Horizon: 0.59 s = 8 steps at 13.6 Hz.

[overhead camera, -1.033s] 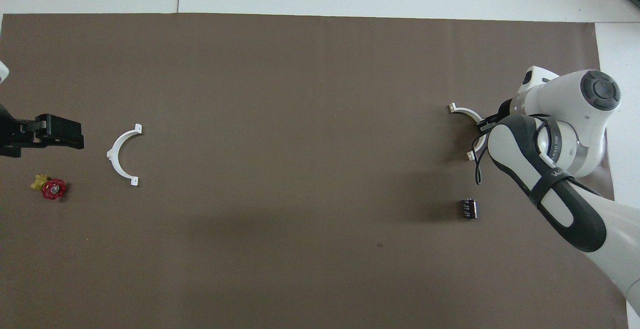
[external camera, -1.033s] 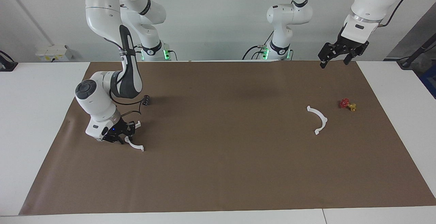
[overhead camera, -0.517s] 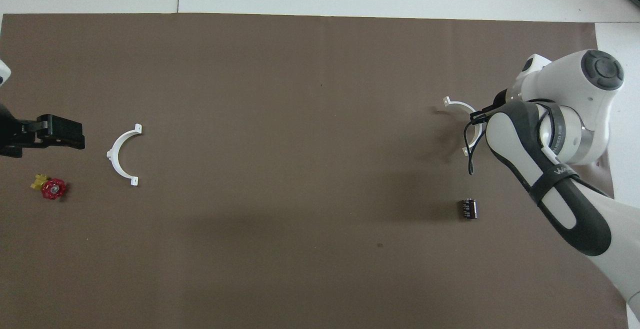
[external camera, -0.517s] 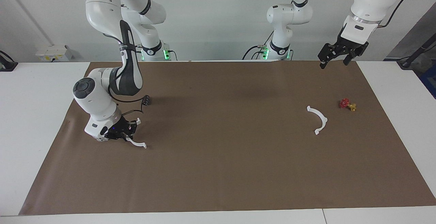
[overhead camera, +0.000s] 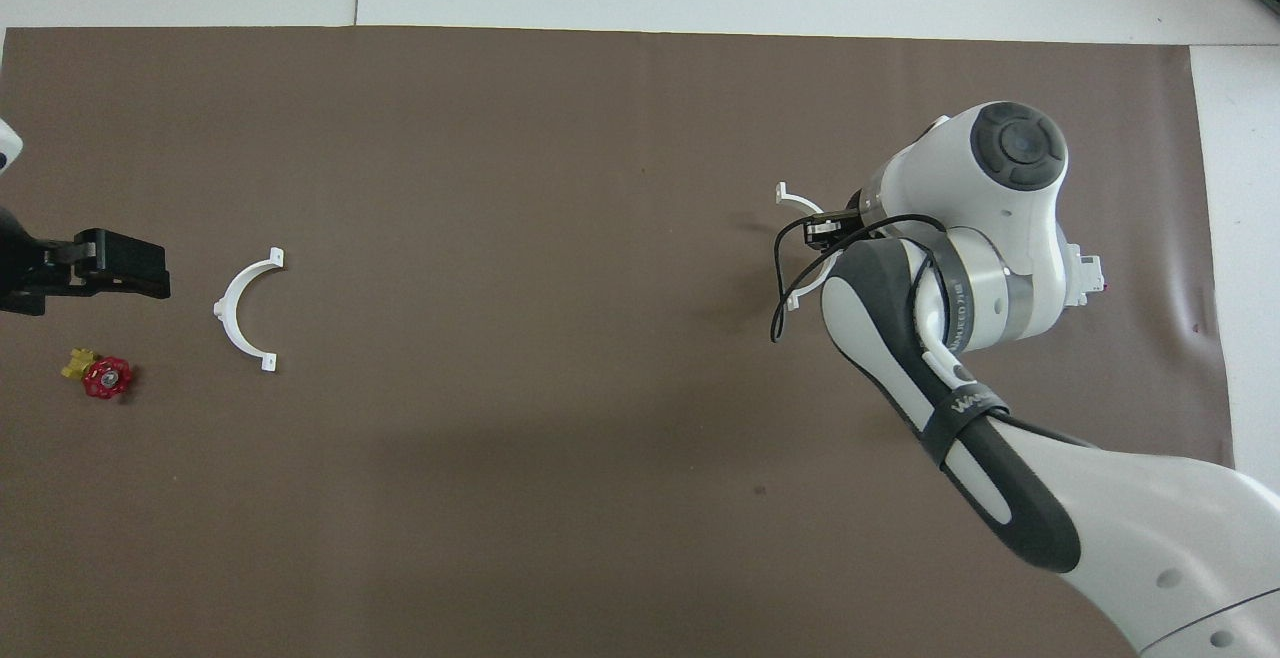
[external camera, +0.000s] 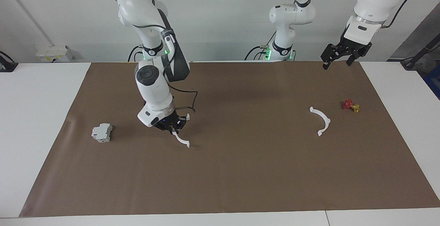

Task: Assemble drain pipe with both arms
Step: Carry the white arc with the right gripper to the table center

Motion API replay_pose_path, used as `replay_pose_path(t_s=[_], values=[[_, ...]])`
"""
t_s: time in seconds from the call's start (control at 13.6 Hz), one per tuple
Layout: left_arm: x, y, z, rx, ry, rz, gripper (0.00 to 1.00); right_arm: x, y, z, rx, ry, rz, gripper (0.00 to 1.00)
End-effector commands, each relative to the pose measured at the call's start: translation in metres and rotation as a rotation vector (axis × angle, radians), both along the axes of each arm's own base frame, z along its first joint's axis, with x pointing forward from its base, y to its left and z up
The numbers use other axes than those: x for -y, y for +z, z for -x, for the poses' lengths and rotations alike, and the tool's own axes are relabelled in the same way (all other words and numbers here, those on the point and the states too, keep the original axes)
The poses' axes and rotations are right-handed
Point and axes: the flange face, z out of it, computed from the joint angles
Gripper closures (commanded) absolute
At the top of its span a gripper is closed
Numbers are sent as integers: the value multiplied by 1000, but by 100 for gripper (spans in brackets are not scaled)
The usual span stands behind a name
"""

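Note:
My right gripper (external camera: 173,127) is shut on one white half-ring of the drain pipe (external camera: 182,140). It holds the half-ring low over the brown mat, partway toward the middle. In the overhead view the right gripper (overhead camera: 826,229) is mostly hidden under its own arm, and only the half-ring's ends (overhead camera: 793,201) stick out. The other half-ring (external camera: 321,121) lies flat on the mat toward the left arm's end, also seen from overhead (overhead camera: 243,310). My left gripper (external camera: 338,62) hangs open and empty, high over that end of the mat (overhead camera: 120,268), where the left arm waits.
A red-and-yellow valve (external camera: 350,105) lies on the mat beside the loose half-ring, also seen from overhead (overhead camera: 100,376). A grey blocky device (external camera: 102,132) stands on the mat toward the right arm's end. The brown mat (external camera: 240,171) covers most of the white table.
My right arm has swung toward the middle of the table with the half-ring in its gripper, uncovering the grey device. The left arm has not moved.

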Motion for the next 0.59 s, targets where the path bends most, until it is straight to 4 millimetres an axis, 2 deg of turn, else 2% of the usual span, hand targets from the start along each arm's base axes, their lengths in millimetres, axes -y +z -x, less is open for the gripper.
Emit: replay_pose_path(t_s=[0.0, 0.22, 0.37, 0.52], values=[[-3, 1, 6, 17, -6, 7, 0, -55, -6, 16, 46, 5, 22, 100], [-3, 1, 6, 17, -6, 7, 0, -102, -20, 34, 66, -7, 23, 100], [-3, 0, 6, 15, -6, 7, 0, -121, -32, 45, 56, -22, 25, 100], [-3, 1, 6, 17, -6, 7, 0, -130, -41, 52, 57, -12, 47, 100]])
